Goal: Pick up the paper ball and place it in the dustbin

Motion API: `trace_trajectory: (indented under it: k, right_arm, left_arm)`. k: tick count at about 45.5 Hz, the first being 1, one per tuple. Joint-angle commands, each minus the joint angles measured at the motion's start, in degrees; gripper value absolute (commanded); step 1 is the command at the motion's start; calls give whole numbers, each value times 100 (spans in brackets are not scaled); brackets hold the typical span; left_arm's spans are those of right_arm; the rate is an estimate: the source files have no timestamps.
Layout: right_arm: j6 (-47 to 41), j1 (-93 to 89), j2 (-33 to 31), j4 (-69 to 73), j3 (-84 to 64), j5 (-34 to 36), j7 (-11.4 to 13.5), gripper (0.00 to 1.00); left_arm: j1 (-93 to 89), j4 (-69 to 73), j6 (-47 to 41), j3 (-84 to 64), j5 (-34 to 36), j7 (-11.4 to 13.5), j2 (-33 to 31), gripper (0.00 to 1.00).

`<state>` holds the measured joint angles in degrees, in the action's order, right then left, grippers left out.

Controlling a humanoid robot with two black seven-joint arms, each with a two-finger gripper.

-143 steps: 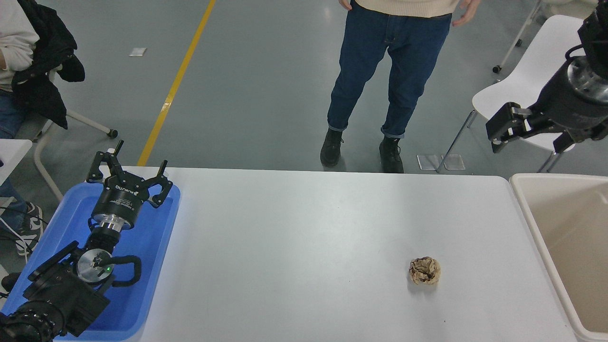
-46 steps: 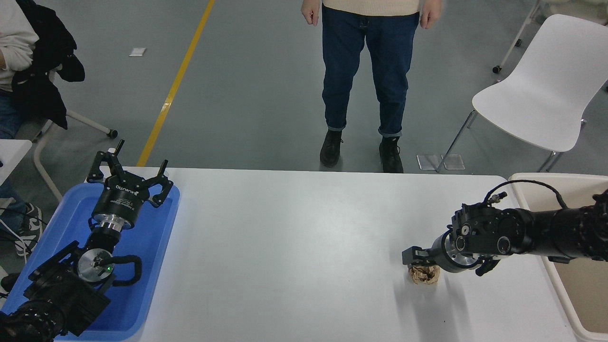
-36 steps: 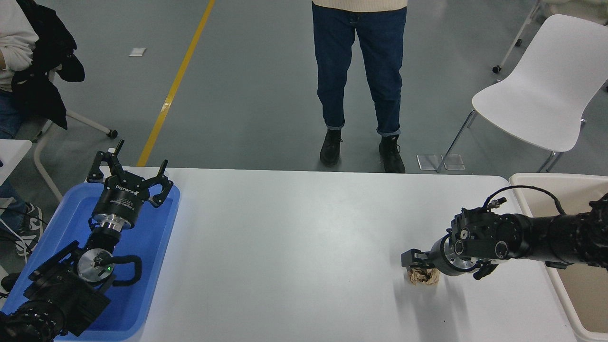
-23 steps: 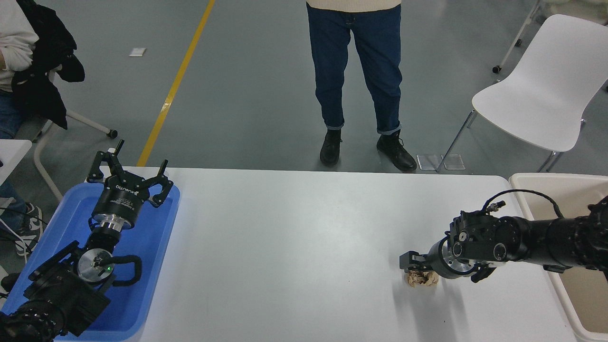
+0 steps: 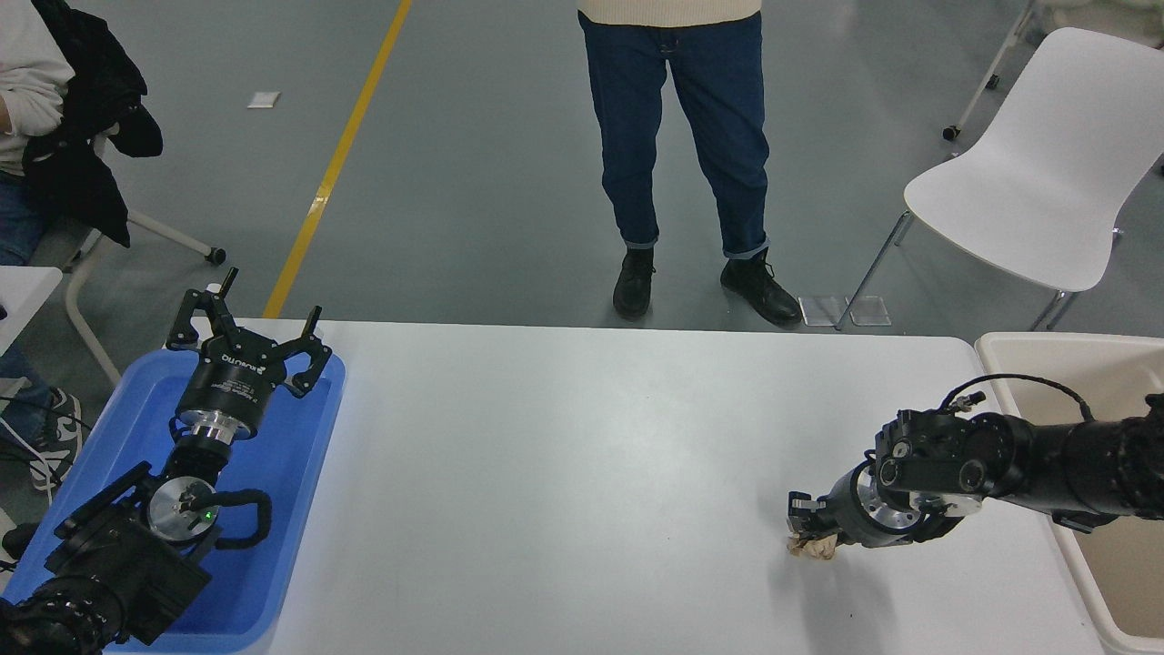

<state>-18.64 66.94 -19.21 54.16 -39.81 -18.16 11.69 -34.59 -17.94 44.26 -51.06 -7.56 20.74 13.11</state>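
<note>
Crumpled tan paper ball [image 5: 812, 544] sits pinched in my right gripper [image 5: 808, 528]; grasping looks done, next lift and swing toward three o'clock, over the dustbin [image 5: 1000, 350].

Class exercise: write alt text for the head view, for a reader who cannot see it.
The right hand is closed on the paper ball at the white table, left of the dustbin. The left hand is parked over a blue tray; a person stands beyond.

- White lettering stood on the black body of the left gripper [image 5: 247, 350] at the lower left of the frame, seen upside down and too small to read.
- No other text was legible.
</note>
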Motion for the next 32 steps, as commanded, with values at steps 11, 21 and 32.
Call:
trace_trajectory:
  k: [11, 21, 32]
  right_arm:
    - [-913, 1548, -567, 1429, -1150, -108, -9, 0]
    - [-1001, 3193, -602, 3126, -1538, -565, -9, 0]
    - [-2636, 4459, -628, 3329, -1301, -504, -18, 0]
  left_arm:
    - [-4, 1, -5, 0, 0, -9, -1, 100]
    - [-4, -7, 4, 0, 0, -9, -1, 100]
    - [-4, -7, 4, 0, 0, -9, -1, 100]
